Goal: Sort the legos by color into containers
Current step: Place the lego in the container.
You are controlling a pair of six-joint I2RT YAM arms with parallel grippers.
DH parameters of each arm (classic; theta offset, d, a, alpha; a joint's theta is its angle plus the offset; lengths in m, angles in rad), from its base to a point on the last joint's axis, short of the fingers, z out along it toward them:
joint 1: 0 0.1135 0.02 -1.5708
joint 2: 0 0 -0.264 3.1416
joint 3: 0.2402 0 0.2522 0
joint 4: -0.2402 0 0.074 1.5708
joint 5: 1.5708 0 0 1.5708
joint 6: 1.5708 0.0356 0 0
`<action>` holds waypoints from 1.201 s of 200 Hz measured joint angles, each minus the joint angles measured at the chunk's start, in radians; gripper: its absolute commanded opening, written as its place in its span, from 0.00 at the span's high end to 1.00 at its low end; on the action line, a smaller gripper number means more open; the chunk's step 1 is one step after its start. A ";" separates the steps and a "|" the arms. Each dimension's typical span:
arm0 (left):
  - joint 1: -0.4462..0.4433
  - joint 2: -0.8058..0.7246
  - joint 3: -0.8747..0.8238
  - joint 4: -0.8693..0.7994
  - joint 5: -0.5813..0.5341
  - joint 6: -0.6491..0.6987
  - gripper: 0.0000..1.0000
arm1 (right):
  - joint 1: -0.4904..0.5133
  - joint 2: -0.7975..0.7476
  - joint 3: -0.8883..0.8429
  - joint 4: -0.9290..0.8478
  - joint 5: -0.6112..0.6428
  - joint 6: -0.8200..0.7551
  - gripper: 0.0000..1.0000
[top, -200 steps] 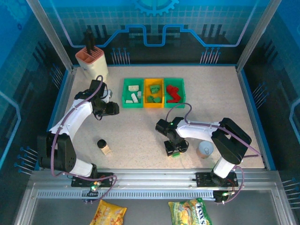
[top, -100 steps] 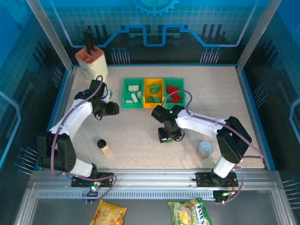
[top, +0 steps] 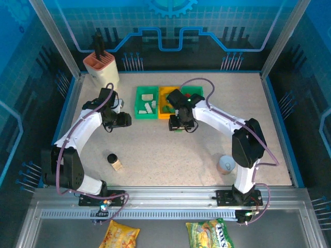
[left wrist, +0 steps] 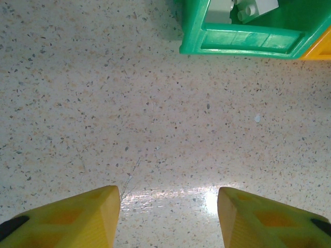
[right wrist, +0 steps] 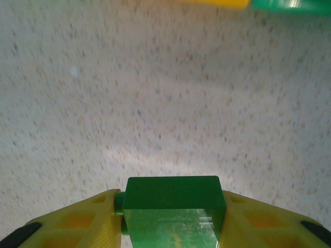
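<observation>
Far left, your left arm arches up from its base and bends inward, its pincer point(top: 124, 120) low over bare tabletop point(top: 155, 155), near and left of the left green bin point(top: 139, 114). Left wrist view: the pincer point(left wrist: 168, 212) is about half open with nothing between the yellow fingers point(left wrist: 98, 212), and that bin's point(left wrist: 243, 41) near wall sits up ahead and to the right, apart from the tips. Cream legos point(top: 149, 107) lie inside it, seen again at the top of the wrist view point(left wrist: 222, 9). Next right, the orange-yellow bin point(top: 161, 92) stands flush against it, then the right green bin point(top: 192, 89); your right arm crosses both. That arm reaches long from its base, elbow out to the right, forearm angled back left. The right pincer point(top: 179, 125) sits just on the near side of the orange-yellow bin's front wall, pinching a green lego point(top: 177, 129). Right wrist view: the green lego point(right wrist: 173, 206) is clamped squarely between both fingers point(right wrist: 88, 217), raised off the tabletop, with the orange-yellow bin's edge point(right wrist: 212, 2) and the green one point(right wrist: 289, 4) across the top.
</observation>
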 measured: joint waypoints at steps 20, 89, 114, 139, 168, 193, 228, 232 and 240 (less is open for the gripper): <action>0.001 0.000 0.000 0.000 0.000 0.000 0.46 | -0.029 0.042 0.068 0.010 0.004 -0.006 0.54; 0.005 0.000 0.000 0.000 0.000 0.000 0.46 | -0.091 0.248 0.367 0.034 0.035 -0.086 0.54; 0.005 0.002 0.000 0.000 0.000 0.000 0.46 | -0.098 0.339 0.497 0.029 0.058 -0.124 0.54; 0.005 0.003 0.000 0.000 0.000 0.000 0.46 | -0.107 0.419 0.610 0.023 0.079 -0.157 0.53; 0.005 0.004 0.000 0.000 -0.001 0.000 0.46 | -0.117 0.487 0.692 0.019 0.102 -0.184 0.53; 0.005 0.004 0.000 0.000 -0.001 0.000 0.46 | -0.121 0.537 0.732 0.020 0.109 -0.195 0.52; 0.005 0.004 0.000 0.000 -0.001 0.000 0.46 | -0.129 0.579 0.743 0.027 0.107 -0.206 0.52; 0.005 0.004 0.000 0.000 -0.001 0.000 0.46 | -0.129 0.579 0.744 0.028 0.107 -0.205 0.52; 0.005 0.004 0.000 0.000 0.000 0.000 0.46 | -0.130 0.580 0.751 0.028 0.104 -0.206 0.51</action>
